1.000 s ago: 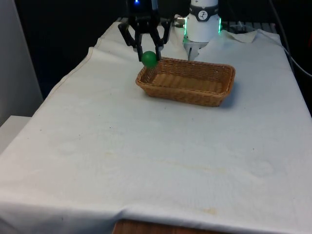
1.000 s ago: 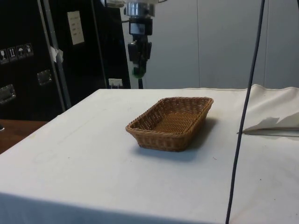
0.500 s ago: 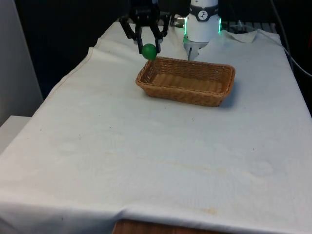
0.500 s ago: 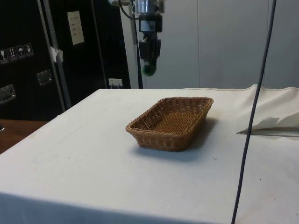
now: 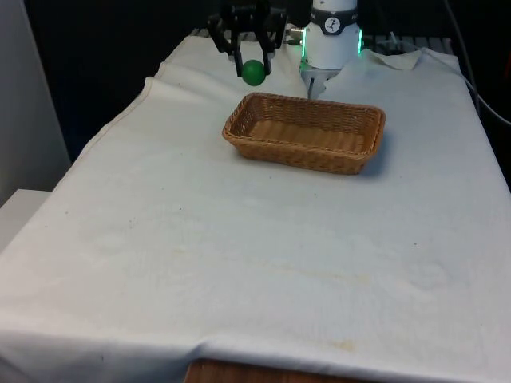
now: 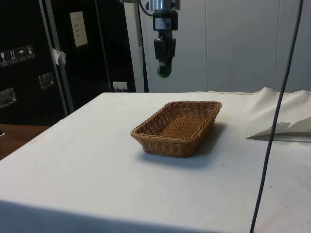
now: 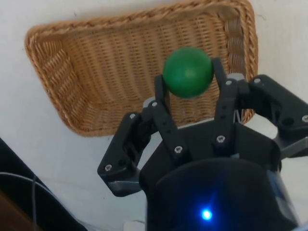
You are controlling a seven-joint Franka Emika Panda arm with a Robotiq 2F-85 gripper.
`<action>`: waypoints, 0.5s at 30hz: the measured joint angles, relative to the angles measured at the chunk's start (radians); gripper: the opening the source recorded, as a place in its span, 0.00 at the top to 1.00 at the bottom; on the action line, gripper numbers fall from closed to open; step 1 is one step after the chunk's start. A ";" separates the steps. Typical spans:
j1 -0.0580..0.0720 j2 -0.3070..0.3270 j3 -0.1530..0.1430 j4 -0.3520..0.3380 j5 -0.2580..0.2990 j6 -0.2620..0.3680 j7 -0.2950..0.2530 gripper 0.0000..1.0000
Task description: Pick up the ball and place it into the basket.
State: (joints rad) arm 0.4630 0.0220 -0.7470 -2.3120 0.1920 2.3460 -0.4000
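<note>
A green ball [image 5: 254,72] hangs in the air, held between the fingers of my black gripper [image 5: 254,70]. The gripper is shut on the ball [image 7: 187,72], which sits between the two fingertips [image 7: 159,84]. A brown wicker basket [image 5: 239,121] lies on the white cloth, with nothing inside it. From the side, the ball [image 6: 164,71] and the gripper [image 6: 164,68] hang well above the basket [image 6: 146,130], over its far part. In the wrist view the basket [image 7: 53,53] lies directly below the ball.
The white cloth [image 5: 239,239] covers the whole table. A dark cable [image 6: 277,126] hangs down at the side view's right. The robot's white base [image 5: 331,36] stands just behind the basket. A folded part of the cloth [image 6: 286,128] lies on the table near the cable.
The gripper has carried the ball level and away from the front camera, staying near the basket's left end.
</note>
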 measured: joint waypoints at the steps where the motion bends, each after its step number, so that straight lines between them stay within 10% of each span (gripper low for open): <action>1: 0.000 0.000 0.000 0.000 0.000 0.000 0.000 1.00; 15: 0.000 -0.100 0.030 -0.114 -0.086 0.025 0.072 1.00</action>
State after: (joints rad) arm 0.4630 -0.0780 -0.7170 -2.4260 0.1060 2.3710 -0.3280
